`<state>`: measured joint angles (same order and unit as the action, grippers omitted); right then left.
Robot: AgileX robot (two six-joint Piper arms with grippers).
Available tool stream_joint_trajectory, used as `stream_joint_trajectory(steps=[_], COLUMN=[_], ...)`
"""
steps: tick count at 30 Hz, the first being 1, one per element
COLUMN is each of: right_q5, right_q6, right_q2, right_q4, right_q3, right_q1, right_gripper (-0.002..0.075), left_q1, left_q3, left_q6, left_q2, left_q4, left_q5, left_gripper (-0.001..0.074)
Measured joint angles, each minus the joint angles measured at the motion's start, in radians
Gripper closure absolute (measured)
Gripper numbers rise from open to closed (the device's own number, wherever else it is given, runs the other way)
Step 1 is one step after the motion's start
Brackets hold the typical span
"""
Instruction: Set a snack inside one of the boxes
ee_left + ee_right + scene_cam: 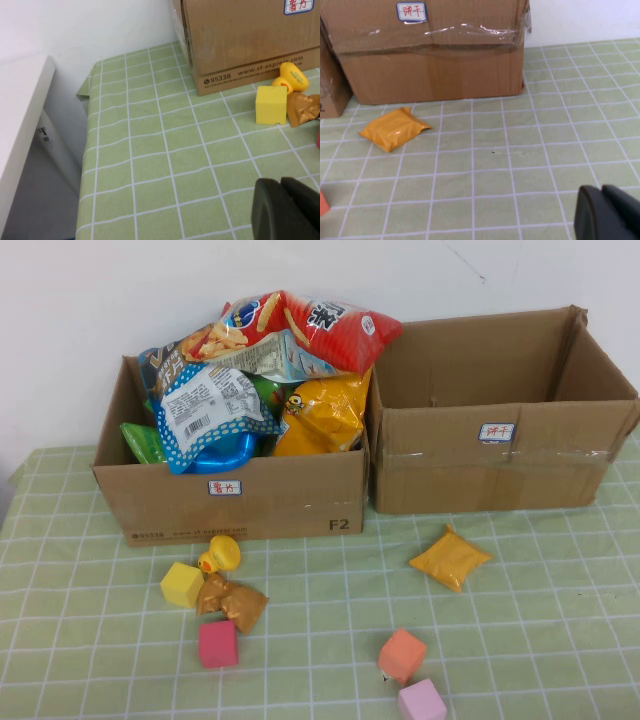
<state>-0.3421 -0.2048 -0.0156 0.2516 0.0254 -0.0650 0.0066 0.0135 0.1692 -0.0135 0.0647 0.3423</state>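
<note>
Nearest the camera, at the near edge of the green checked tablecloth (520,640), sits a lilac cube (422,700) with an orange cube (402,655) just beyond it, both in front of the plain brown box's left part.

That plain brown box, wide and open-topped with a clear tape strip along its front and a small white blue-edged label (497,432), stands at the back right of the cloth against the white wall; no snack can be seen in it. Touching its left side is the printed box (235,495), marked with black letters, heaped with snack bags: a red bag (335,328) on top, a yellow bag (322,412) nearest the plain box, a white and blue dotted bag (208,405) further left.

An orange-yellow snack packet (450,558) lies flat on the cloth just in front of the plain brown box, near its left front corner and apart from it. Well to the left of the plain box, in front of the printed box, lie a crumpled gold-brown packet (232,602), a pink cube (218,643), a yellow cube (182,584) and a small yellow duck (220,556).

Neither arm shows in the high view. The left gripper (287,210) hangs over bare cloth far left of the plain box, pincer closed on nothing. The right gripper (607,212) hangs over bare cloth in front of the plain box, likewise closed and empty.
</note>
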Motion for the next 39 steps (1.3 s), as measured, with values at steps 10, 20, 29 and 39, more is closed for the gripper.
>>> stream_joint_trajectory(steps=[10, 20, 29, 39], right_q5=[0.000, -0.002, -0.004, -0.004], right_q6=[0.000, 0.000, 0.000, -0.067], right_q2=[0.000, 0.000, 0.000, 0.000], right_q4=[-0.044, -0.049, -0.049, -0.096], right_q3=[0.000, -0.002, -0.002, -0.002], right_q1=[0.000, 0.000, 0.000, 0.000], right_gripper=[0.0728, 0.0728, 0.0728, 0.0728], left_q1=[0.000, 0.000, 0.000, 0.000], left_q3=[0.000, 0.000, 0.000, 0.000], left_q6=[0.000, 0.000, 0.000, 0.000], left_q2=[0.000, 0.000, 0.000, 0.000], left_q4=[0.000, -0.001, -0.001, -0.001], left_q5=[0.000, 0.000, 0.000, 0.000], left_gripper=[0.0737, 0.0737, 0.0737, 0.0737])
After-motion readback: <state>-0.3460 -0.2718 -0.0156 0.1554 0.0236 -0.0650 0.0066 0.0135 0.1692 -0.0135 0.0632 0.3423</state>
